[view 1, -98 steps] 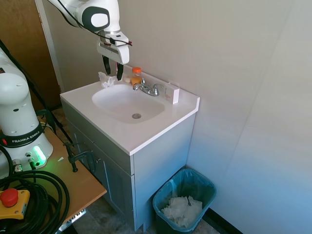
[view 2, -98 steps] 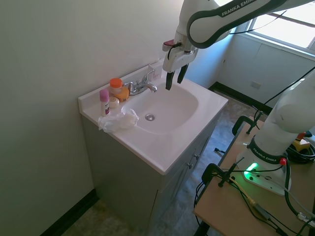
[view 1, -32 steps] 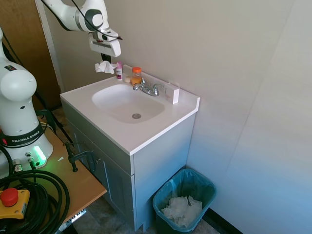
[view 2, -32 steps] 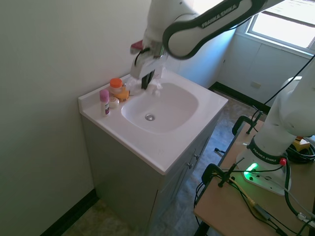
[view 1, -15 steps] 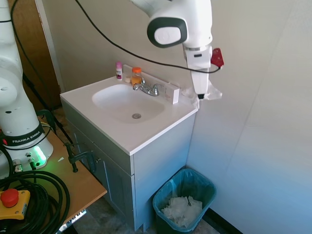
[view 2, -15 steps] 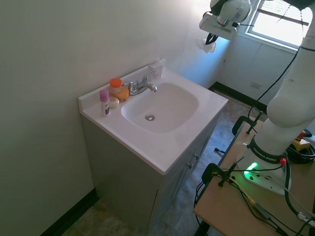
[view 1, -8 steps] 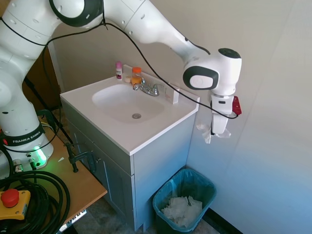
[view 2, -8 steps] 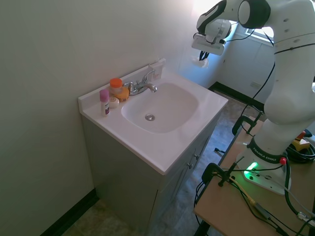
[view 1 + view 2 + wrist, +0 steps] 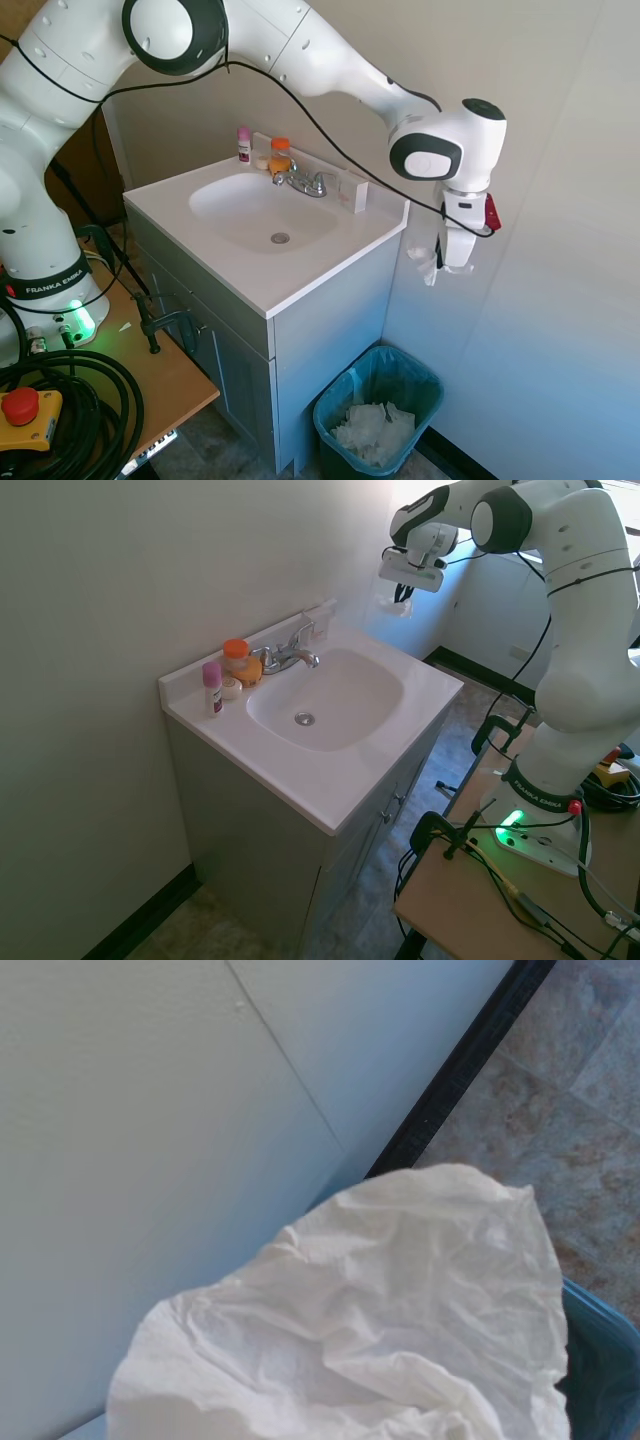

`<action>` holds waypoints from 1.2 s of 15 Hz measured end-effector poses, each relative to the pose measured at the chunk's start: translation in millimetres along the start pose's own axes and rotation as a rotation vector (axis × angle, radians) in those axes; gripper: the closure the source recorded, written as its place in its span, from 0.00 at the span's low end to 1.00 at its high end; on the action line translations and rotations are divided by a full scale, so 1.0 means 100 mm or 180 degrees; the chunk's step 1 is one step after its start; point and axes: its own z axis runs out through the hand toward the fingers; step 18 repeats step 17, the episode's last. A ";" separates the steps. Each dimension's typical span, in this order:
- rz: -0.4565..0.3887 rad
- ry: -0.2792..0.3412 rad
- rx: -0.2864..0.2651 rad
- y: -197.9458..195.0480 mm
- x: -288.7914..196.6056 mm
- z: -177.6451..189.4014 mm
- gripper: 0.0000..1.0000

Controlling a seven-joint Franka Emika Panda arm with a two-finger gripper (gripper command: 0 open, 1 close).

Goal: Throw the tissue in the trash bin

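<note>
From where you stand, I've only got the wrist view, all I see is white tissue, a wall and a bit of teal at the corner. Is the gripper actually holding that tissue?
Observer: Yes. In the first exterior view the gripper is shut on the tissue, which hangs beside the vanity.
Operator: Is the trash bin under it?
Observer: Roughly. The trash bin stands on the floor against the vanity's side, well below the gripper; I cannot tell if it is exactly underneath.
Operator: Is the bin empty?
Observer: No. A heap of white crumpled paper already lies in its lined bottom.
</note>
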 end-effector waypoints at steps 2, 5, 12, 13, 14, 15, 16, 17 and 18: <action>-0.0026 -0.0002 -0.0008 -0.01 -0.02 0.01 0.00; -0.0076 0.0002 -0.0024 -0.04 -0.09 0.02 0.00; -0.0246 0.0015 -0.0137 -0.04 -0.30 0.10 0.00; -0.0255 0.0016 -0.0125 -0.03 -0.33 0.06 0.00; -0.0262 0.0017 -0.0104 -0.01 -0.33 0.01 0.00; -0.0265 0.0020 -0.0078 0.02 -0.33 -0.07 0.00; -0.0271 0.0025 -0.0038 0.06 -0.33 -0.17 0.00; -0.0283 0.0031 0.0010 0.11 -0.33 -0.29 0.00; -0.0283 0.0031 0.0010 0.11 -0.33 -0.29 0.00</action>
